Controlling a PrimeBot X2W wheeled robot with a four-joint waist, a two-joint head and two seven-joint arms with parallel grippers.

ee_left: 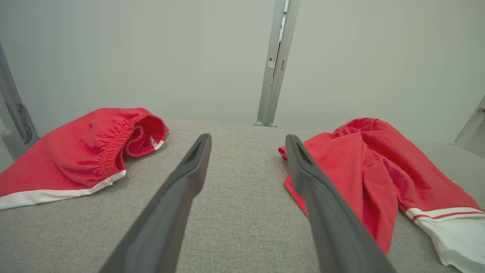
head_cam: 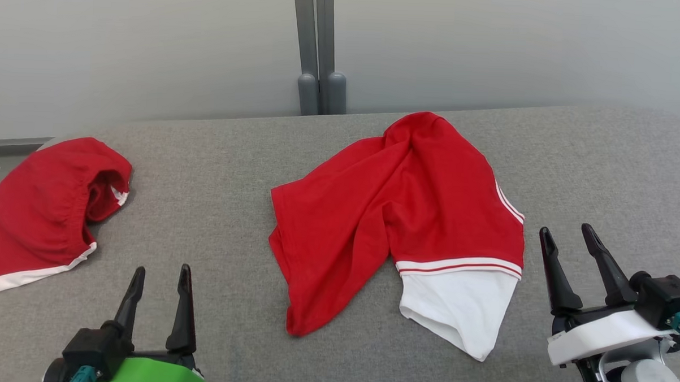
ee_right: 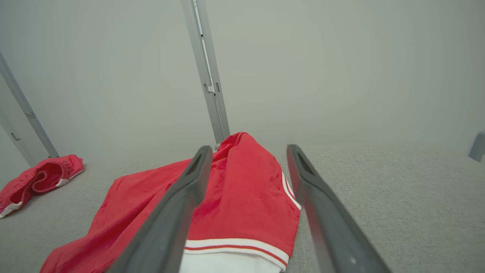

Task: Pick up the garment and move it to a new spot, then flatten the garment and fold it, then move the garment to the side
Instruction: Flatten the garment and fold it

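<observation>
A rumpled red garment (head_cam: 407, 210) with white trim and a white panel lies in the middle of the grey table (head_cam: 216, 170); it also shows in the left wrist view (ee_left: 371, 170) and the right wrist view (ee_right: 235, 197). My left gripper (head_cam: 161, 278) stands open at the lower left, apart from the garment, with nothing between its fingers. My right gripper (head_cam: 567, 235) stands open at the lower right, just right of the garment's striped hem, holding nothing. Each wrist view shows its own two fingers spread, left (ee_left: 246, 144) and right (ee_right: 246, 153).
A second red garment (head_cam: 39, 209) with an elastic waistband and white edge lies at the table's far left edge. A grey post (head_cam: 319, 49) rises behind the table against a pale wall. Bare grey cloth surface lies between the two garments and to the right.
</observation>
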